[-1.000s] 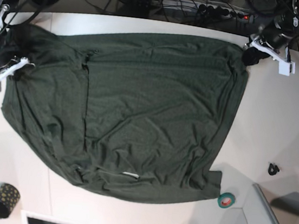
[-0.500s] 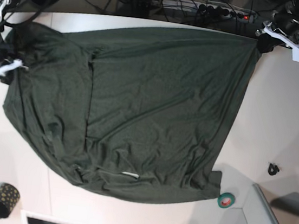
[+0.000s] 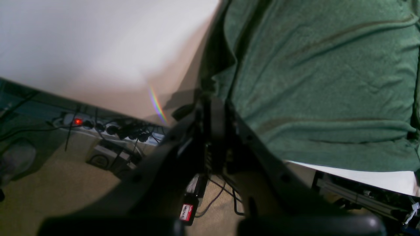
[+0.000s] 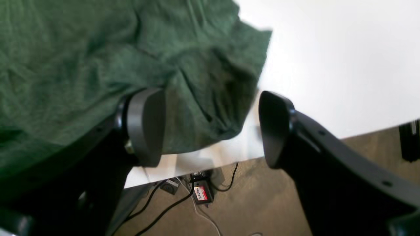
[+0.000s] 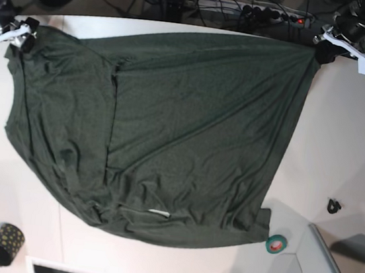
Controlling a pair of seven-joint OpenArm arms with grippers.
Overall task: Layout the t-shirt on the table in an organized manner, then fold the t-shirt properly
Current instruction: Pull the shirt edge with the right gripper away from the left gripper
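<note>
Since a moment ago, the right gripper [image 5: 23,32] has moved up toward the far edge of the table [image 5: 341,149], and the top corner of the t-shirt [image 5: 169,135] on that side has gone up with it. The cloth there now looks more pulled out and flatter than before. The right gripper's jaws have also come apart. In the right wrist view they stand wide open, with the green corner of the shirt lying loose between them, close to one black pad [image 4: 144,126] and not pinched.

The left gripper [image 5: 326,49] is at the other far corner of the shirt, right at the table's edge. Its jaws are closed tight, and the dark cloth runs straight up to them, so it has hold of that corner.

The dark green shirt lies spread over the middle of the white table, with wrinkles in it. A small green roll of tape [image 5: 276,243] sits just beside its near corner.
</note>
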